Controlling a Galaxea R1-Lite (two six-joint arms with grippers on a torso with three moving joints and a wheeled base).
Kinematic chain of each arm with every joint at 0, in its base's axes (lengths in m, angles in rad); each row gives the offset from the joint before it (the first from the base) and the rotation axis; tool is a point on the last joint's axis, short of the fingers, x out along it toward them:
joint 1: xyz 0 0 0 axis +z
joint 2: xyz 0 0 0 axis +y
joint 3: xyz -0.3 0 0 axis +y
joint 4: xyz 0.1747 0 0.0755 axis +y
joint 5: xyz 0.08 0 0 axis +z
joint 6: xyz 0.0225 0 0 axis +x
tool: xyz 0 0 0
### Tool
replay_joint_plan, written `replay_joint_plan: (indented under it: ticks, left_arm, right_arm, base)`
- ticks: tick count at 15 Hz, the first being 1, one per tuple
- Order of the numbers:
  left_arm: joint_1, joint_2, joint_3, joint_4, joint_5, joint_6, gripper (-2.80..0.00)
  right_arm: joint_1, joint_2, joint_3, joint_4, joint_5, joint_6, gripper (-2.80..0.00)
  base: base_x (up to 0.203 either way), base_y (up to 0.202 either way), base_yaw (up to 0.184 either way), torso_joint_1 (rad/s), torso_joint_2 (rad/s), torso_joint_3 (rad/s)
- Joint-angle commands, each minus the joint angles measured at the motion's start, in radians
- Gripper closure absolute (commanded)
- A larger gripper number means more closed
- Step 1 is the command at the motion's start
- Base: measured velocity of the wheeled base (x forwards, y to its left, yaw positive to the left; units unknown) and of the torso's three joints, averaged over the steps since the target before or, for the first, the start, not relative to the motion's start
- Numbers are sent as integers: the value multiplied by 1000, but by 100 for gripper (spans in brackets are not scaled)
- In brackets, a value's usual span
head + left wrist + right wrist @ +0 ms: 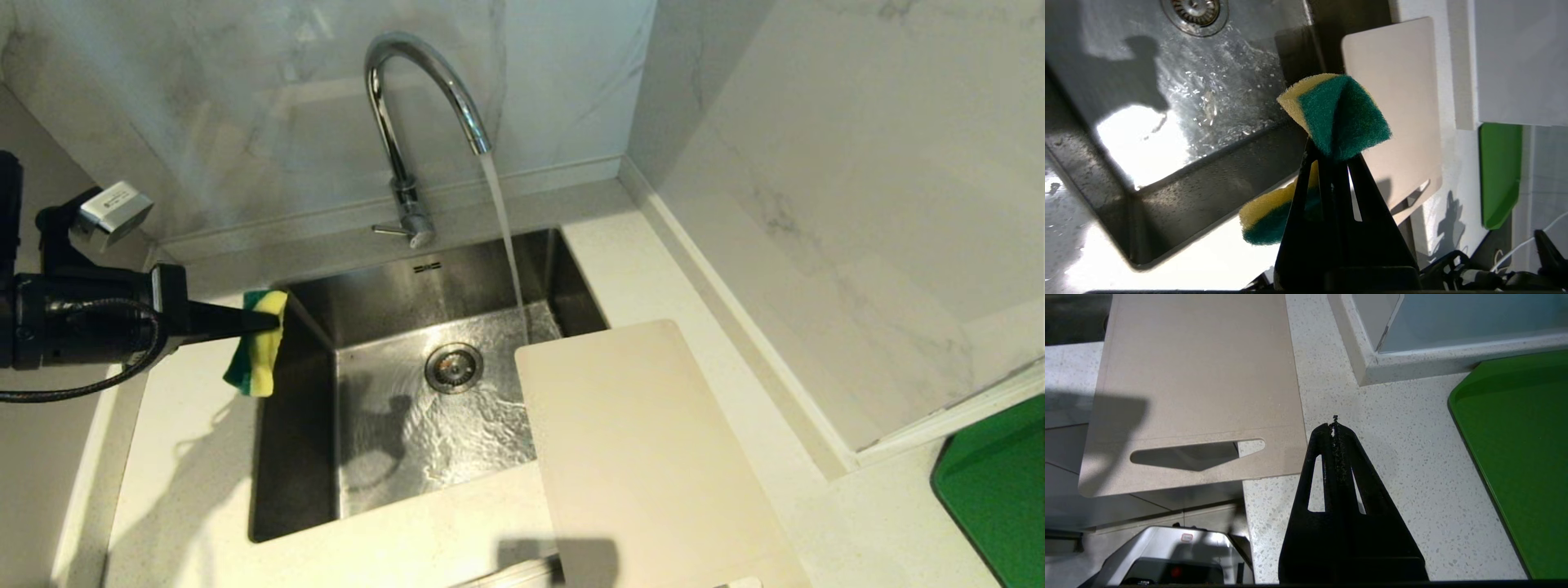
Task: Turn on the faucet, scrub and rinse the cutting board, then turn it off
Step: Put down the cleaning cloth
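The chrome gooseneck faucet (408,122) stands behind the sink (310,457) with water streaming from its spout into the basin. The cream cutting board (645,457) lies on the counter right of the sink, one corner over the basin; its handle slot (1196,451) overhangs the counter's front edge. My left gripper (273,320) hovers over the sink's left rim, shut on a folded yellow-and-green sponge (260,351) (1337,116). My right gripper (1334,426) is shut and holds nothing, above the counter beside the board's handle end; it is outside the head view.
A green tray (1000,486) (1515,457) lies on the counter at the far right. Marble walls close in behind the sink and along the right. The drain (453,367) sits in the wet basin floor.
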State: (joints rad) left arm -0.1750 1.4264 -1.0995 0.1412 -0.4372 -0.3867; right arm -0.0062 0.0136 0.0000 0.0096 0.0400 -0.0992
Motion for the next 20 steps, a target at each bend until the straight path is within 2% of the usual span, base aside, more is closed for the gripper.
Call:
replay_joint_plan:
  ticks: [1,5,8,10,12,15,17,20]
  left_arm:
    - [25,9,17,1,0,22,0]
    - [89,25,59,10,63,120,0]
    - [110,105,78,26,186,196,0]
    - [147,182,103,24,242,265,0]
    - [207,264,111,20,259,307,0]
    - [272,334,135,-27,250,332,0]
    - [289,357,151,-74,244,343,0]
    - [295,376,153,-77,244,344,0]
  right_arm:
    - [0,-14,0,0,-1,5,0]
    - [0,-14,0,-2,-8,18,0]
    - [0,-14,0,-2,-8,19,0]
    - [0,-14,0,-2,-12,48,0]
    - [0,-14,0,-3,-26,72,0]
    - [0,-14,0,-3,-26,72,0]
    - [0,-14,0,-3,-26,72,0]
    - [0,-15,0,-3,-26,72,0]
  base:
    - [0,0,0,0,0,0]
    - [0,0,0,0,0,0]
    - [0,0,0,0,0,0]
    - [0,0,0,0,0,0]
    - [0,0,0,0,0,0]
    - [0,0,0,0,0,0]
    - [0,0,0,0,0,0]
    - [0,0,0,0,0,0]
